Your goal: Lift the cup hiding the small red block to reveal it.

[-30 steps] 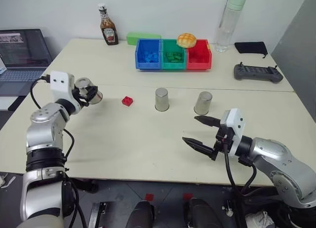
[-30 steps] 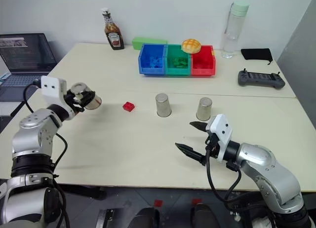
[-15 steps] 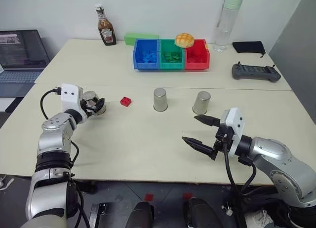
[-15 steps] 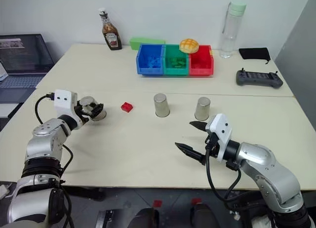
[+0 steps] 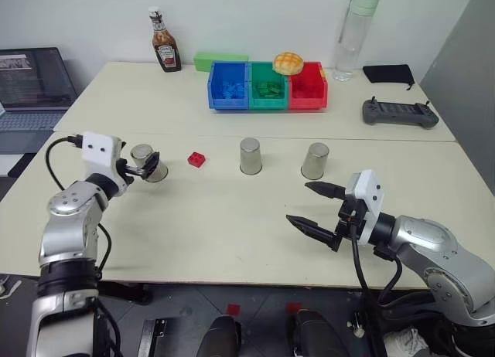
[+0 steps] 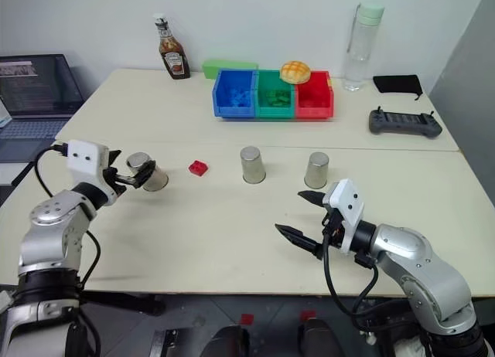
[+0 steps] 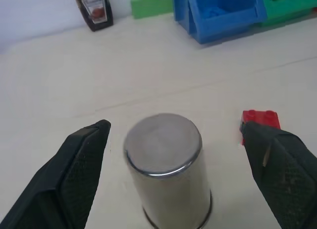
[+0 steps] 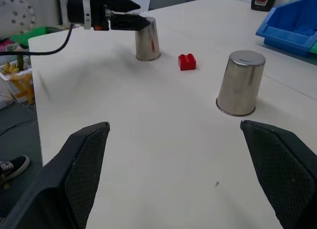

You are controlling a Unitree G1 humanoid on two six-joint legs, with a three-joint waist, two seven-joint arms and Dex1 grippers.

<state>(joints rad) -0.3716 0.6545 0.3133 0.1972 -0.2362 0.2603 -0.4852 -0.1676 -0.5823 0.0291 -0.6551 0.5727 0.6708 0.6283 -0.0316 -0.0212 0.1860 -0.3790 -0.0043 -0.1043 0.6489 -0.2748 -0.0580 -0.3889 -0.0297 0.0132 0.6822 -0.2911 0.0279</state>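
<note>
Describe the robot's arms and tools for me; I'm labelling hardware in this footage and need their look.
Both arms are silver-grey metal with rounded joint housings and black bands. Each wrist carries a white boxy block; the left one has two small dark dots. Loose black cables loop along each forearm. The left tool and right tool each have two black, tapered, pointed fingers with a fine mesh-textured surface.

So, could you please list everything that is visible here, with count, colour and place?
cups: 3, silver, upside down in a row mid-table; the leftmost between the left tool's fingers
block: 1, red, uncovered, right of leftmost cup
bins: 3, blue, green, red, rear centre
bun: 1, yellow, on bins
box: 1, green, behind bins
sauce bottle: 1, brown, rear left
water bottle: 1, clear, rear right
controller: 1, grey, right
pouch: 1, black, rear right
laptop: 1, far left
left tool: open
right tool: open, over front edge
</note>
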